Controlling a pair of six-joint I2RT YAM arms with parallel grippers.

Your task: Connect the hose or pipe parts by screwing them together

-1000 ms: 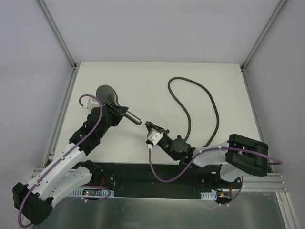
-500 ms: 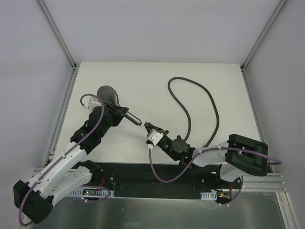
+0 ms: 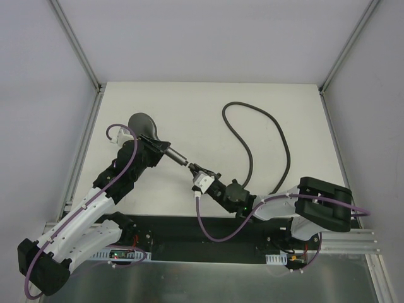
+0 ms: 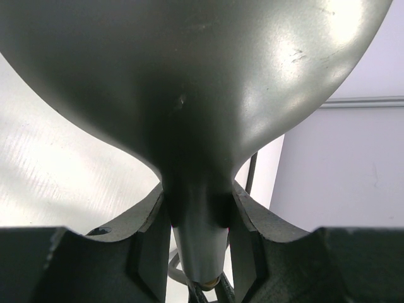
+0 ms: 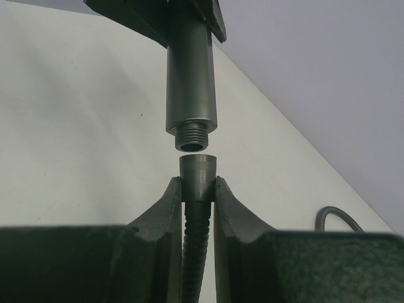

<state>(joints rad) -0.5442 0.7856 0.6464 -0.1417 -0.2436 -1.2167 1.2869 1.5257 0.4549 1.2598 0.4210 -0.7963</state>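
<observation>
My left gripper [image 3: 153,149] is shut on the dark grey shower head [image 3: 142,124] at the neck, and the handle's threaded end [image 3: 182,160] points right. In the left wrist view the head's back [image 4: 189,76] fills the frame, with the handle [image 4: 199,240] pinched between both fingers. My right gripper [image 3: 197,169] is shut on the hose's end fitting [image 5: 197,172]. That fitting sits just below the threaded end [image 5: 191,134], in line with it, a small gap between them. The dark hose [image 3: 265,129] loops across the table behind.
The white table [image 3: 208,101] has metal rails along its left [image 3: 85,145] and right sides. Purple cables [image 3: 214,230] run along both arms. A black strip lies at the near edge by the arm bases.
The right gripper has carried the hose fitting slightly left toward the handle's end, narrowing the gap a little. The left arm with the shower head has barely moved.
</observation>
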